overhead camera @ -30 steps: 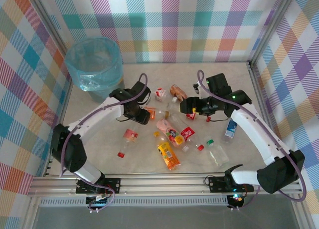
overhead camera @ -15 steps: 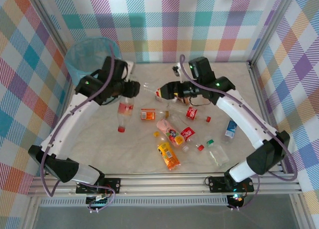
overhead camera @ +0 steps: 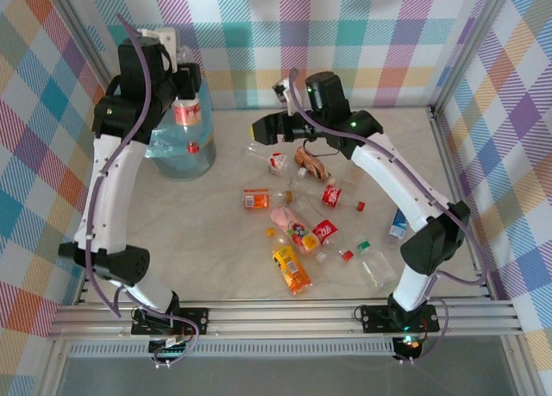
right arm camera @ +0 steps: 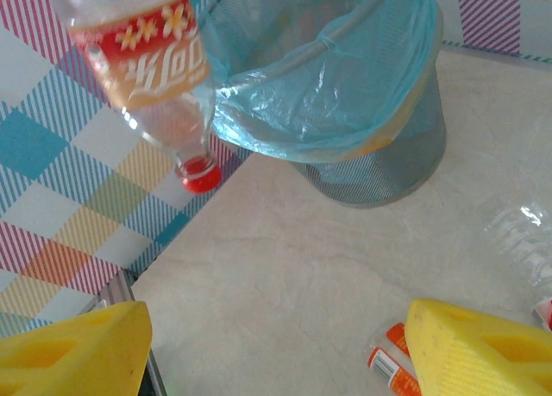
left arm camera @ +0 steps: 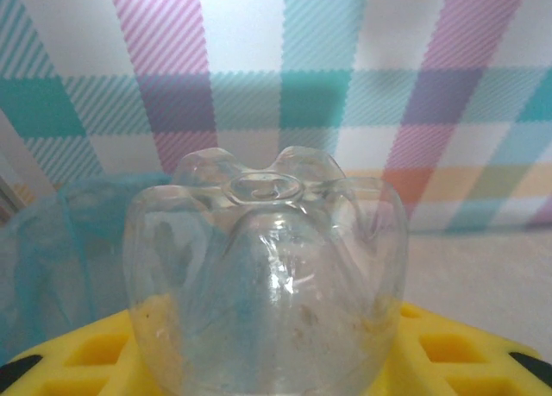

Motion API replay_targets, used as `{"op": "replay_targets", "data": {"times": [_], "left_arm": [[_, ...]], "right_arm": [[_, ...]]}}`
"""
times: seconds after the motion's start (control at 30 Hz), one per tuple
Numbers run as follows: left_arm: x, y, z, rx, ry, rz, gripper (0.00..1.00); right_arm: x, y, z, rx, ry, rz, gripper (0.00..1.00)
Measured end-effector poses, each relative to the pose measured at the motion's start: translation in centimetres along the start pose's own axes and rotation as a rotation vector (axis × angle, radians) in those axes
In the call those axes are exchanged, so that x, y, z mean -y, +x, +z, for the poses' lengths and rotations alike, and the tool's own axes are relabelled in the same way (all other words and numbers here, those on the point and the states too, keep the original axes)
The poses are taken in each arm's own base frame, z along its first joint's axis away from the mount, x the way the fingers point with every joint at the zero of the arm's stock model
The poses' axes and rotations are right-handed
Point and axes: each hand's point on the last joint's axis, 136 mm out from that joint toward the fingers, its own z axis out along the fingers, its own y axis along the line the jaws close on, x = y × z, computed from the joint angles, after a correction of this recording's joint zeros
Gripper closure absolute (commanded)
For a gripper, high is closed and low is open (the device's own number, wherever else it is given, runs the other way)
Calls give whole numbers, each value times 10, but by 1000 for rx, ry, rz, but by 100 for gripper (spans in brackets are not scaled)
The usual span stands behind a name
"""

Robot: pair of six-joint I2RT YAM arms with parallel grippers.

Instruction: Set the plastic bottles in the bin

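Note:
My left gripper is raised above the bin, a round bin lined with a light-blue bag. It is shut on a clear plastic bottle with a red label, which hangs red cap down over the bin's opening. The left wrist view looks onto the bottle's base between the yellow pads. My right gripper hovers open to the right of the bin, nothing between its yellow fingers. The right wrist view takes in the hanging bottle and the bin.
Several bottles lie on the table's middle: an orange-labelled one, a red-labelled one, a yellow-orange one, a blue-labelled one, a green-capped clear one. Checked walls close in the back and sides.
My left arm has lifted the red-labelled bottle off the table and carried it back-left to above the bin. My right arm has swung back and left toward the bin, still open.

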Motion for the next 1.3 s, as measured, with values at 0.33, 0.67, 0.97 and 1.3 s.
{"op": "replay_targets", "data": {"times": [0.33, 0.67, 0.97, 1.3], "left_arm": [[-70, -61, 32, 209, -137, -89, 50], [-100, -79, 86, 323, -126, -95, 53], [-83, 29, 198, 158, 12, -42, 48], [-86, 110, 228, 90, 23, -37, 32]], "right_arm": [[-29, -22, 40, 12, -100, -72, 23], [-44, -27, 71, 11, -183, -110, 23], [-35, -13, 89, -31, -197, -113, 23], [-26, 9, 99, -91, -199, -77, 23]]}}
